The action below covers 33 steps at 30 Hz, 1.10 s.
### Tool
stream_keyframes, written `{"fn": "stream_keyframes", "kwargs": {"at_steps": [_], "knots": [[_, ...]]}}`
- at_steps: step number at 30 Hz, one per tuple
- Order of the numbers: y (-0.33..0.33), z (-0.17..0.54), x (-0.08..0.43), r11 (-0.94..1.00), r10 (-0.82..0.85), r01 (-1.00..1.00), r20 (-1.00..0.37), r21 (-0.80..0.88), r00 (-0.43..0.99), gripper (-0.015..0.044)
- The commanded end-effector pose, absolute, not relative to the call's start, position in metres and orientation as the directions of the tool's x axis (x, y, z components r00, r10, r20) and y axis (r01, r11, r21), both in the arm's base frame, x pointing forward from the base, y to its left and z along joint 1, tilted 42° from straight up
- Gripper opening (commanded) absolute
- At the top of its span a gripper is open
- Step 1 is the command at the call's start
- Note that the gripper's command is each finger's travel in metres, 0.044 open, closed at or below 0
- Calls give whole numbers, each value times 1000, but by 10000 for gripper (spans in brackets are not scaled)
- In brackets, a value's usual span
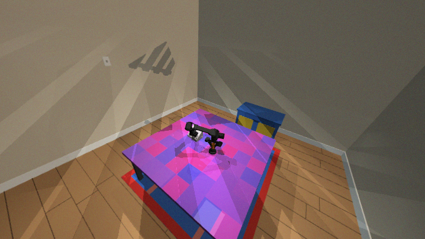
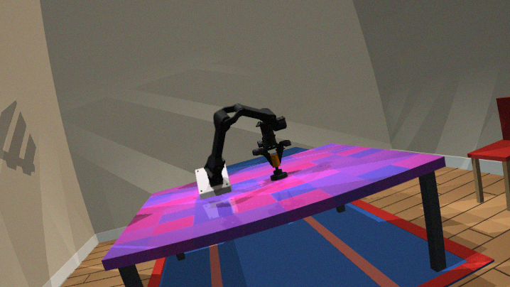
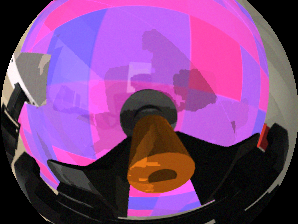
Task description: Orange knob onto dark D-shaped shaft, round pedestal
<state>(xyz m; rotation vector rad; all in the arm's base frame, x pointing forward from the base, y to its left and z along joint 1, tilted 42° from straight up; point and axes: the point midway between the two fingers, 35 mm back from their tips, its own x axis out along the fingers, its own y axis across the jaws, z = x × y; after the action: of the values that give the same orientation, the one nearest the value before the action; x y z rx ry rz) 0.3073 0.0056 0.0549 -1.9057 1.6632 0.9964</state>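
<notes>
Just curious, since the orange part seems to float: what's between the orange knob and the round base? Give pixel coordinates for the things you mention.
A short dark shaft, seen in the exterior view between the knob (image 2: 275,160) (image 3: 150,140) and pedestal (image 2: 279,175) (image 3: 127,111).

Tabletop: patchwork of pink, purple & blue-violet squares, dk purple edge in ext. view. Legs blk. Knob = orange, lighter streaks on its end face in wrist view; pedestal dk gray/blk. Arm & gripper blk; base plate white/gray w/ dk dots. Rug: blue, red border, brownish-red stripes. Cabinet blue w/ yellow panels. Chair red, legs tan-brown. Floor brown planks, dk seams. Walls beige & gray, paler bands; baseboard pale gray.
</notes>
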Motion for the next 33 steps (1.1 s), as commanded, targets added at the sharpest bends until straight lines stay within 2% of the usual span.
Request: {"fn": "stream_keyframes", "kwargs": {"at_steps": [1, 11, 18, 33], "knots": [[5, 54, 305, -199, -671, -969, -741, 148, 25, 0], [9, 58, 304, -206, -671, -967, -741, 153, 25, 0], [8, 58, 306, -342, -671, -897, -741, 279, 25, 0], [6, 54, 311, -343, -671, -896, -741, 280, 25, 0]]}}
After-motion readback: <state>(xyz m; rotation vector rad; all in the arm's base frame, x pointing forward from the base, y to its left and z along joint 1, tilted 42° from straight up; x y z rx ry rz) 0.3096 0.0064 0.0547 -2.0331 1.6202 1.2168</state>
